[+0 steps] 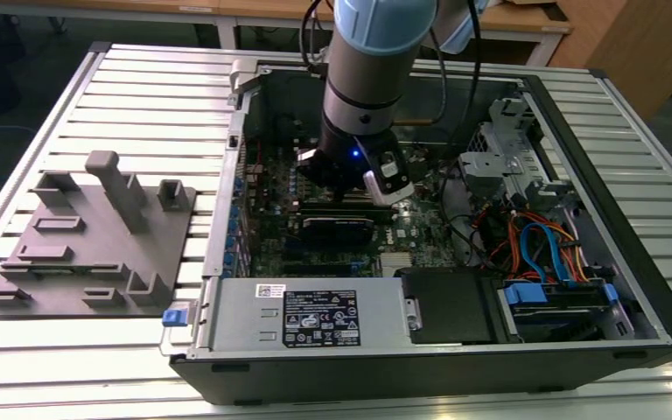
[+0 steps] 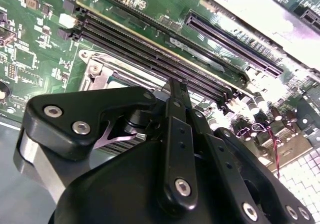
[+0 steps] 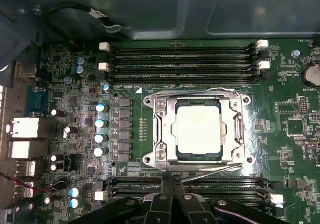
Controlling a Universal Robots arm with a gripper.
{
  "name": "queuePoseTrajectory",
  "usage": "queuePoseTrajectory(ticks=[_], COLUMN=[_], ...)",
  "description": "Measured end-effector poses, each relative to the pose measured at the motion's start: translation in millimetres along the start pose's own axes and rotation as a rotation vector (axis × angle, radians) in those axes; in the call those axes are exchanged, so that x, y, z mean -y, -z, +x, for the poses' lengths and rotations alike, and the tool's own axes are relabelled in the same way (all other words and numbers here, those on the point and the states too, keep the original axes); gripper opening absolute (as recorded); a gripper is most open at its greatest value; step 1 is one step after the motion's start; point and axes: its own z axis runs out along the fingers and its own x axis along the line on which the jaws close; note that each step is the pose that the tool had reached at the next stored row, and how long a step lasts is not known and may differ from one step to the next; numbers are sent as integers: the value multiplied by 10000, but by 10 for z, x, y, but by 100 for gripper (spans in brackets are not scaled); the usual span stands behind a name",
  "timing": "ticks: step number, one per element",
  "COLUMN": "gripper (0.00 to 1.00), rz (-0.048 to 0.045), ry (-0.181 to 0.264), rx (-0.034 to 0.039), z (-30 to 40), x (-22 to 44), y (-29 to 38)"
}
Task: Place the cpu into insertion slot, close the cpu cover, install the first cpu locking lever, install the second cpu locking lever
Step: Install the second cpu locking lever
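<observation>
In the first wrist view the cpu (image 3: 199,130), a dull silver square, lies in the insertion slot (image 3: 149,159) on the green motherboard. The cpu cover (image 3: 162,134), a silvery frame, lies flat around it. One thin wire lever (image 3: 200,91) runs along the far side of the socket. Another lever (image 3: 210,169) runs along the side nearest my gripper, slightly slanted. My black gripper (image 3: 172,179) is shut with nothing between its fingers, its tip right at that nearer lever. In the second wrist view the gripper (image 2: 176,86) points down beside the socket's rim (image 2: 100,71). In the exterior view the arm (image 1: 339,191) hides the socket.
Long black memory slots (image 3: 180,58) flank the socket on two sides (image 3: 215,186). A row of capacitors (image 3: 100,129) stands beside it. The open computer case (image 1: 616,219) walls in the board, with a power supply (image 1: 312,319) and cables (image 1: 535,245). A grey fixture plate (image 1: 91,236) lies at the exterior view's left.
</observation>
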Motion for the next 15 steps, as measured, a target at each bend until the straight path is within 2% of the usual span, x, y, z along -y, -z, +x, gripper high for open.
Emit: queuePoseTrajectory(ticks=[6, 15], gripper=[10, 10], rz=[-155, -491], ry=[5, 18], rx=[-7, -19], z=[34, 59], x=[15, 24], y=[-32, -84])
